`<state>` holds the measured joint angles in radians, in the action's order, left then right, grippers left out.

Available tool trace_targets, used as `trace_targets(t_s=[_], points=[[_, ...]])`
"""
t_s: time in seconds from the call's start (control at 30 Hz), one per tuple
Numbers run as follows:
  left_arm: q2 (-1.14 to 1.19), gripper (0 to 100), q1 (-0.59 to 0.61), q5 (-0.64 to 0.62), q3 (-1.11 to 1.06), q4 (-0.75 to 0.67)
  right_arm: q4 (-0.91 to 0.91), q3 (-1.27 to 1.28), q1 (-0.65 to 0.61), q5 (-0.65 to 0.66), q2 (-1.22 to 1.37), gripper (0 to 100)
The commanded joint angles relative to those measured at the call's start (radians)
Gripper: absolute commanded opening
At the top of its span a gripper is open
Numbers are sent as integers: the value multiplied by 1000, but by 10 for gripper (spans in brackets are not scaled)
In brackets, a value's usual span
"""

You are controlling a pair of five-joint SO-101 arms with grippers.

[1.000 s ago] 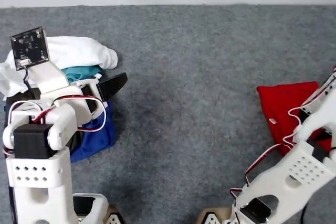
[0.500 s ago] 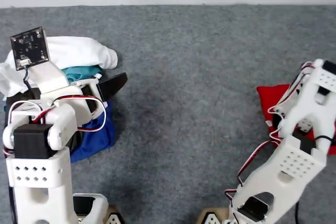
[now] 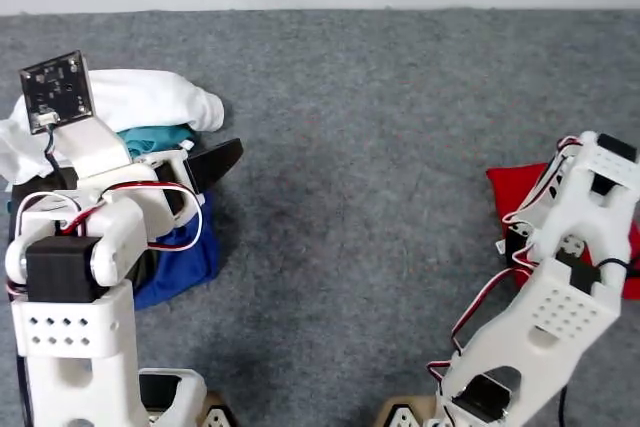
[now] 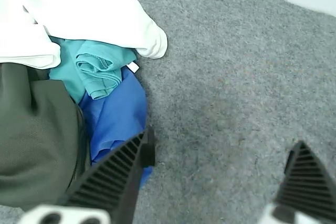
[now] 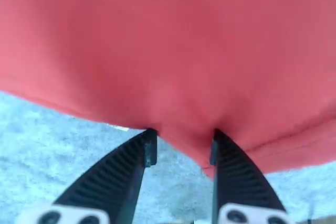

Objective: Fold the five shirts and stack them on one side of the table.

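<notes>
Top-down view of a grey tabletop with 2 white robot arms rising from the bottom edge.

At the right edge of the frame lies a red shirt, flat on the tabletop. The right arm leans up and to the right from the bottom centre, its wrist bent down over the shirt's left edge. In the right wrist view the right arm's jaws are part open around a fold of the red shirt, cloth lying loose between them.

At the left of the frame is a loose heap of 4 shirts: white at the top, teal under it, blue lower down, and a dark olive one beside the blue. The left arm stands over this heap, and the left arm's jaws are spread wide and hold nothing.

The step in hand looks like taking hold of the red shirt to fold it. The next move probably calls for raising the pinched edge gently, so the cloth does not slip free, then carrying it across.
</notes>
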<state>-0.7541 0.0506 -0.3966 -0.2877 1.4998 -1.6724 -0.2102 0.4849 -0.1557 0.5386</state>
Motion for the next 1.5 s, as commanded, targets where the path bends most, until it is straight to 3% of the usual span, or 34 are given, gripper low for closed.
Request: trace_targets(t_s=[0.0,0.27,0.47,0.77,1.07,1.17,1.37,1.47], points=[[-14,382,-2,9,4,-9,-108,-109,-30,48,-107,177],[-14,382,-2,9,4,-9,-117,-150,-74,133,-291,179],[-14,382,0,9,-48,-17,-54,-150,-208,235,-308,179],[-14,382,8,94,-96,-46,-111,-147,-403,471,-375,179],[-3,382,348,91,-153,-132,-114,-68,-414,489,-581,179],[-3,385,298,94,-240,-135,-107,8,-438,491,-633,179],[-3,385,60,189,-392,-256,-85,124,-473,491,-690,179],[-3,385,20,190,-447,-327,-53,184,-472,493,-708,179]])
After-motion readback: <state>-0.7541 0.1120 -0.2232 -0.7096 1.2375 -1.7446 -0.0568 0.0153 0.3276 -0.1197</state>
